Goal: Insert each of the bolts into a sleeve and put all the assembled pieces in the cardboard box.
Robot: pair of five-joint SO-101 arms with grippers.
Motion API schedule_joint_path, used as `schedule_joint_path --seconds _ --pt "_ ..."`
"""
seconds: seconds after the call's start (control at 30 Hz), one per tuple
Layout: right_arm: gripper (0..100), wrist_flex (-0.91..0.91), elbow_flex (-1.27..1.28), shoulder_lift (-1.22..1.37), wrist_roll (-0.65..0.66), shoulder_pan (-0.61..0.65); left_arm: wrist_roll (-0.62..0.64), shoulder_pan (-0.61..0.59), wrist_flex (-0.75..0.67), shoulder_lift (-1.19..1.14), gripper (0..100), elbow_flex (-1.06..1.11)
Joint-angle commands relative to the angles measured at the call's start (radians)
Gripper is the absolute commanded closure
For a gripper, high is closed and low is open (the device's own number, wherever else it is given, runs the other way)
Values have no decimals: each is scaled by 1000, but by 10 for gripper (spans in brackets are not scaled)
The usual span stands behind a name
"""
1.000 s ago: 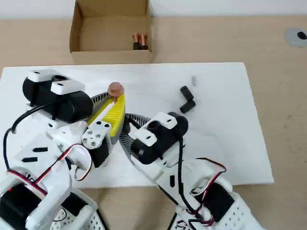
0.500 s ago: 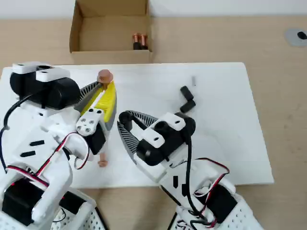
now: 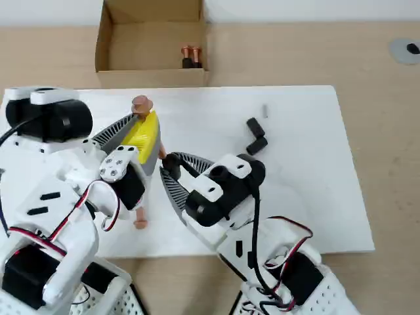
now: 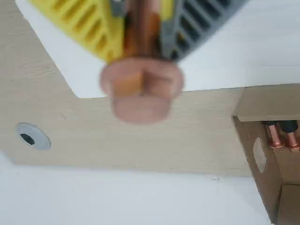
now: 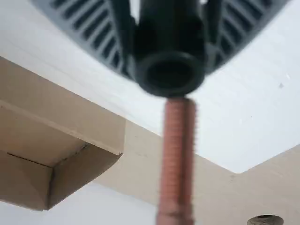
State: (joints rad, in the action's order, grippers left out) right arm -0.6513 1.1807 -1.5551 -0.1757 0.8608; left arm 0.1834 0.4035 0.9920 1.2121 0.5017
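High view has the left gripper (image 3: 139, 120), one finger yellow and one grey, clamped on the shank of a copper-coloured bolt with a broad round head (image 3: 141, 104); the right gripper (image 3: 172, 168), grey and ribbed, is closed around a short black tubular sleeve (image 3: 172, 161). Both are held above the flat white board (image 3: 308, 197), just beside each other; in the right wrist view the bolt's threaded shank lines up with the sleeve's open mouth, its tip at the rim, though I cannot tell whether it has entered.

Judged from how things lie, the task is partly done. Two assembled pieces, copper heads on black sleeves (image 3: 191, 56), already lie side by side against one wall of the open brown cardboard box (image 3: 103, 46); the held pair looks to be at the joining step and is not yet boxed. A second loose copper bolt (image 3: 140, 222) lies on the board near the left arm; two loose black sleeves (image 3: 256, 136) lie touching, well apart from it, so at least one more assembly remains.

The board rests on a pale wooden tabletop (image 3: 380, 131), the box on the wood just beyond it; a round grey metal disc with a dark hole (image 3: 406, 49) sits in the table; a white surface (image 3: 295, 10) runs along the far edge.
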Motion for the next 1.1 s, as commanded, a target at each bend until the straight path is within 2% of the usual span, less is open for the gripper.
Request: schedule_joint_path --seconds 0.0,0.23,0.4,0.5,0.67,0.87,1.07 --pt "987 26 -5 -16 -12 -18 8 -9 -21 7 995 -80" --pt "987 26 -5 -10 -12 -18 8 -9 -20 7 995 -132" --pt "987 29 -4 -10 -12 -18 9 117 41 7 996 -127" --pt "987 29 -4 -10 -12 -18 6 135 43 7 996 -126" --pt "987 29 -4 -10 -12 -18 -3 132 48 7 996 -124" --pt "987 29 -4 -10 -12 -18 -28 29 11 7 995 -74" --pt "987 31 -4 -10 -12 -18 -20 32 5 7 995 -55"
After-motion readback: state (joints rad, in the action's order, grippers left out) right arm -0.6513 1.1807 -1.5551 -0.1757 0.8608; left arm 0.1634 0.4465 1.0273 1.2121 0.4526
